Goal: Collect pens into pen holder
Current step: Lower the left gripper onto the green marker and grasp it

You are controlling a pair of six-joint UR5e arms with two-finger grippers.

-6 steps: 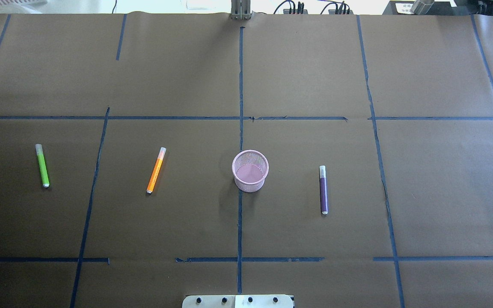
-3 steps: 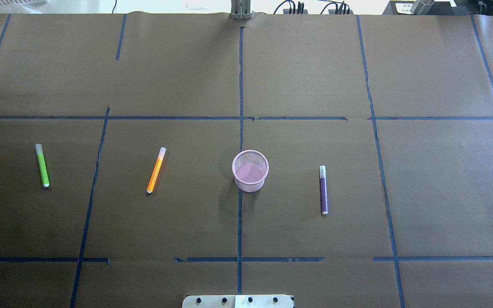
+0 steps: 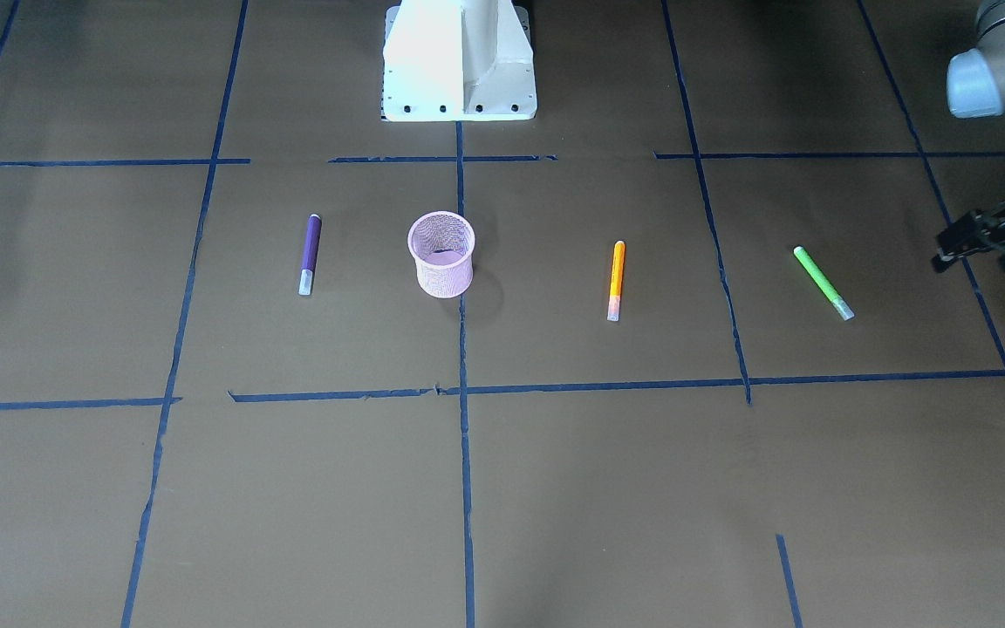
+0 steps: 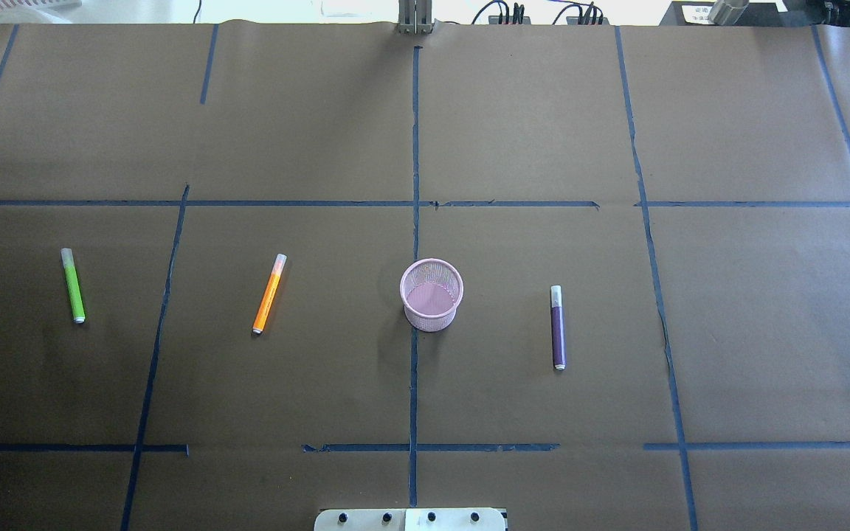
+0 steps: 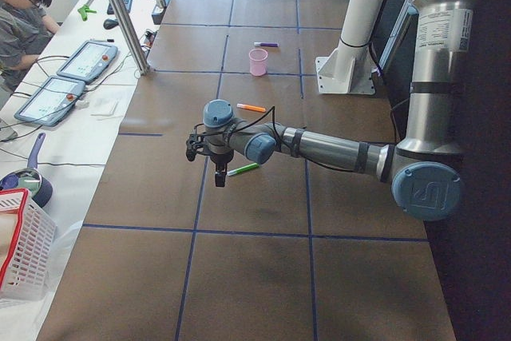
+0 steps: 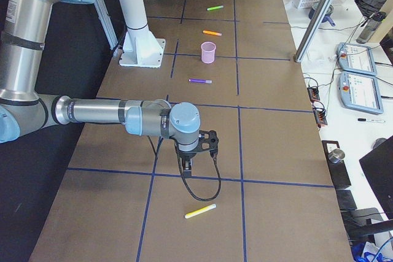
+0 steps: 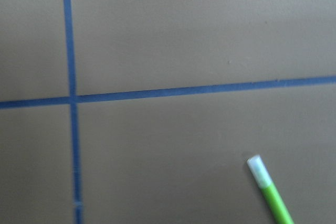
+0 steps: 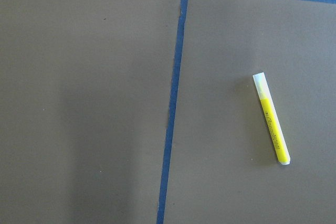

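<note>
Four pens flat, holder empty, both arms out wide

The holder stands upright mid-surface, with the purple pen beside it on the robot's right, orange on the left and green farther left, near the left tool. That tool is released, but I cannot tell whether the right tool is released or clenched. The danger looks like an off-centre pinch rolling a round pen away, or a tilted pen catching the rim and tipping the light holder. The overhead view misses the yellow pen entirely; only the right wrist, right side and left side views show it, well apart from the rest
</note>
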